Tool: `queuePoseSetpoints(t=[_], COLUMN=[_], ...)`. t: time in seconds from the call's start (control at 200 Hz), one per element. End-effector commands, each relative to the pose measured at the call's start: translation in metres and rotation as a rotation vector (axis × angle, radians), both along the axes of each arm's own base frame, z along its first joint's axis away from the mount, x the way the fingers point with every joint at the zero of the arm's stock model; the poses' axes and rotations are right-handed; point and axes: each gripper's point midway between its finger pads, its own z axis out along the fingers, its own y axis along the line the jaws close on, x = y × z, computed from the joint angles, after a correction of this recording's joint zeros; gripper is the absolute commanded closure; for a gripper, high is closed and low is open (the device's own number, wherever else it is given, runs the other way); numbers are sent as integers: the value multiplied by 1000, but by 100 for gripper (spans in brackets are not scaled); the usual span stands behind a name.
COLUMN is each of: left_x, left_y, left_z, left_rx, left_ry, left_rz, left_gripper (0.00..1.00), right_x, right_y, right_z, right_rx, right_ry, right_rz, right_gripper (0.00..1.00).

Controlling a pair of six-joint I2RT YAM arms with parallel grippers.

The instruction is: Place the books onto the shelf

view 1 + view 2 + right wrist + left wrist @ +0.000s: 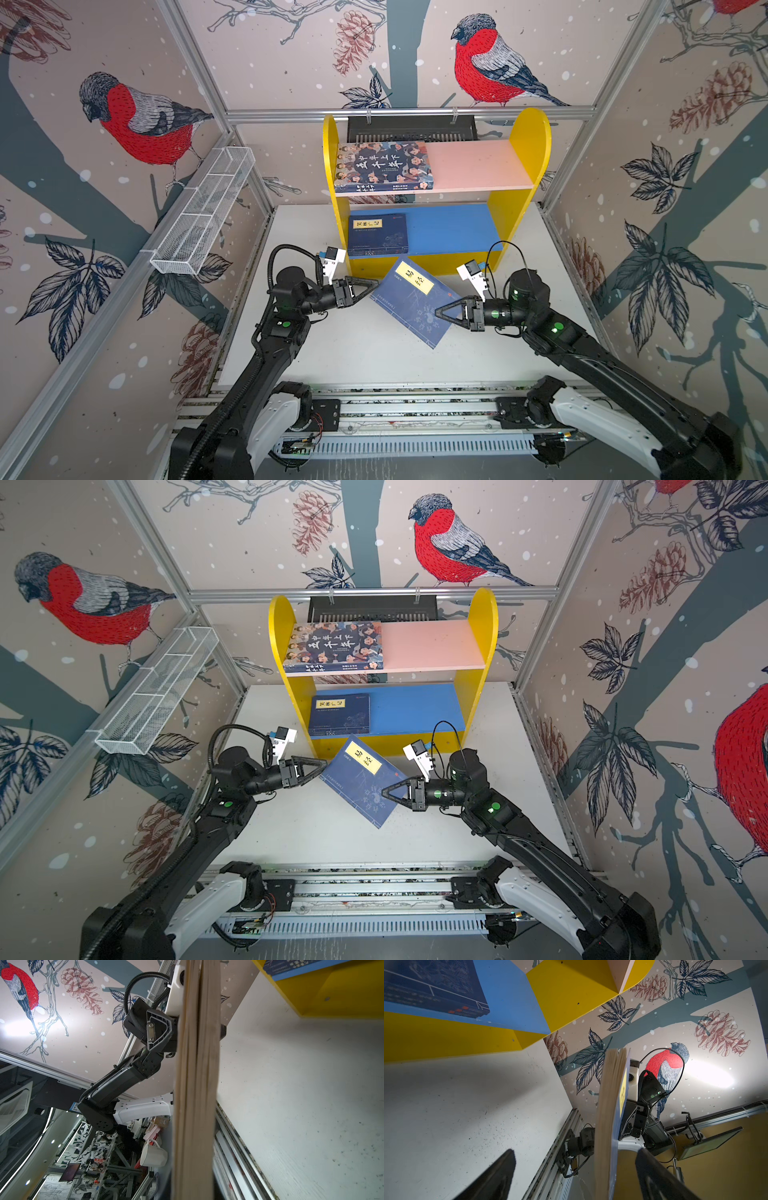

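**Navy book aloft, one grip on and one waiting**

In both top views we've got the shelf (528,137) standing at the middle of the tabletop's (353,361) back edge. The big illustrated book (382,166) lies flat at the left end of the pink upper board. A navy stack (377,233) lies at the left end of the blue lower board. Just in front of the shelf's foot, a navy book (415,303) hangs tilted above the tabletop, its yellow label end nearest the shelf.

The right gripper (439,311) is clamped on the book's edge nearest its own arm, and we judge that it carries the weight. The left gripper (374,284) sits at the opposite corner with its fingers apart.

Over to the left wrist view. The book's (606,1115) page edge stands between two widely spread fingers (496,1176), and we can't tell whether either one touches it. A thin paperback pinched at one edge will sag. So we read this spread stance as being there to steady the far corner.

In the right wrist view, the page edge (197,1084) fills the middle, very close. The right gripper's own fingers don't show here. The left gripper's fingers (160,1028) show on both sides of the book, which confirms the straddle.

The next move, as we judge it, calls for levelling the book and sliding it onto the blue board. The risk is its leading corner catching the board's front edge.
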Motion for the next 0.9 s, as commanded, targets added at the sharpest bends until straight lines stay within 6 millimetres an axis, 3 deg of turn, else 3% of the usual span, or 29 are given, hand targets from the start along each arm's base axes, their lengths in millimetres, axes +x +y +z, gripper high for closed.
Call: queuePoseSetpoints(t=[0.0,0.265,0.475,0.62,0.695,0.75,0.801,0.896], left_x=[-3,-27,-29,-30,-30,-30,-30,-30], left_y=[-1,-11,-14,-15,-15,-14,-14,-12], left_z=[12,23,20,22,22,20,20,23], left_rx=[-15,-58,-50,-55,-57,-57,-58,-62], left_ry=[-60,-85,-90,-91,-83,-78,-75,-89], left_rz=[-25,-147,-157,-162,-151,-145,-140,-120], left_gripper=[12,25,36,57,80,92,98,100], right_x=[-10,-8,-3,1,4,7,10,20], right_y=[2,15,27,33,35,37,39,41], right_z=[6,1,-1,-1,-1,-1,-1,-1], right_rx=[18,-10,-40,-53,-56,-59,-61,-70], right_ry=[-39,-20,-19,-29,-30,-33,-33,-38], right_rz=[75,131,172,180,185,182,180,147], right_gripper=[98,98,98,97,96,92,86,54])
